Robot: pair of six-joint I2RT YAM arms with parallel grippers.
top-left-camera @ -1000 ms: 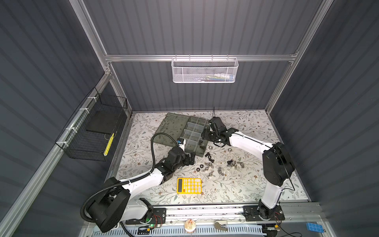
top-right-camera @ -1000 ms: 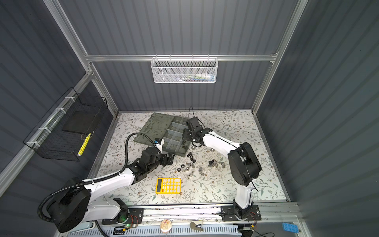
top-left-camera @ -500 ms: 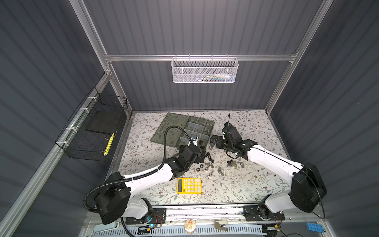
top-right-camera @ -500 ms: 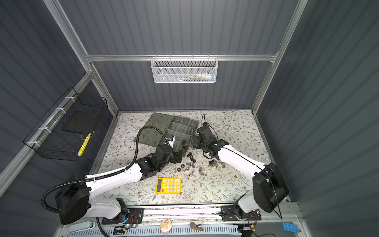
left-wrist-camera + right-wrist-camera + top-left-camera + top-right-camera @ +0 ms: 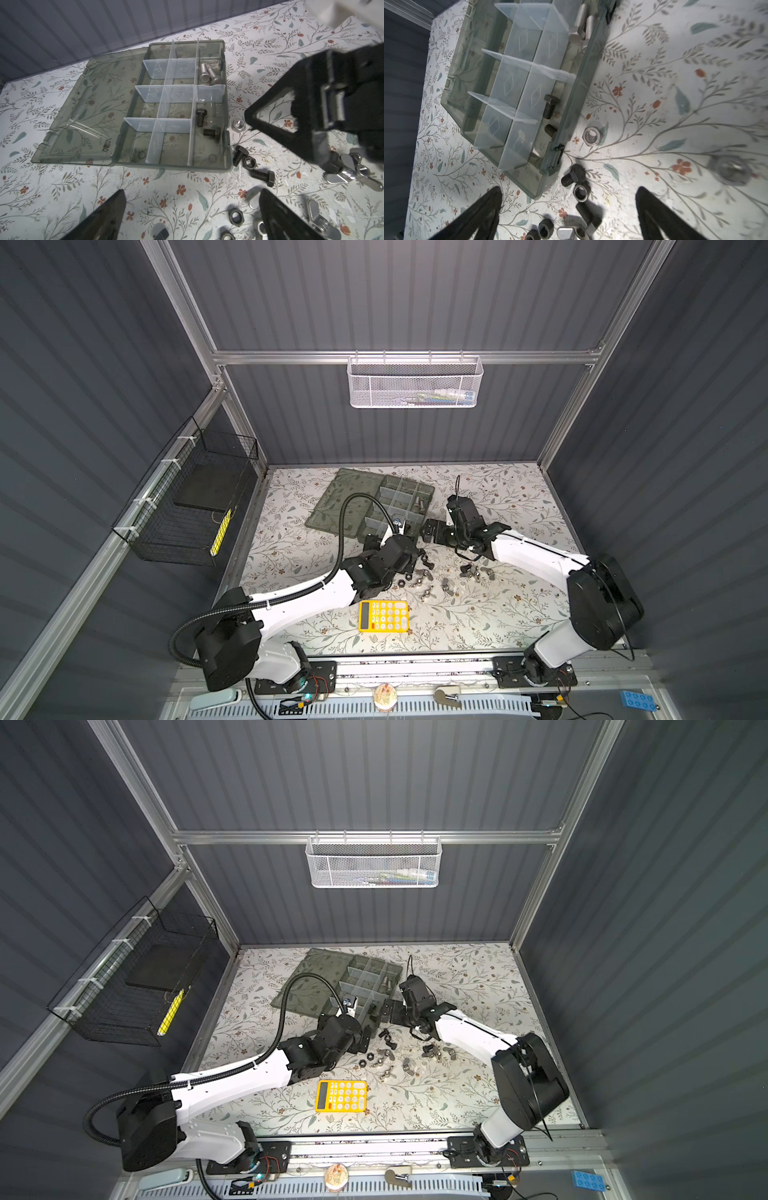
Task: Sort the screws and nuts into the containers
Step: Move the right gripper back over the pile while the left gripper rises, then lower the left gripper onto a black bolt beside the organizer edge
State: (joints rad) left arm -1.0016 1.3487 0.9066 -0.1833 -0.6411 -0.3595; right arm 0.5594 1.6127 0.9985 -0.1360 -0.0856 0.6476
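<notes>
Both top views, centre: the right claw [image 5: 432, 531] has drawn back off the box [image 5: 172, 167] — a second ago it hung over the box's right-hand column — and now hangs above the mat [image 5: 498, 489] just right of the box's lower right corner. Its jaws are spread to their widest with nothing between them. The left claw [image 5: 192, 194], equally wide and equally empty, has risen a little and still hovers over the box's lower edge, left of the pile [image 5: 440, 576]. Left wrist view, centre right: two black screws [image 5: 201, 117] lie in one compartment of the right column, below the silver screws [image 5: 207, 73] in the next compartment up. The retreat with open jaws suggests a drop just completed, probably one of those black screws, though no release is shown. Sorting looks early — loose screws [image 5: 262, 176] and a black nut [image 5: 250, 162] lie just outside the box's lower right corner, a silver nut [image 5: 239, 125] lies beside its right wall, and wing nuts [image 5: 353, 173] lie at the frame's right edge. A fresh pick from the pile appears due.
</notes>
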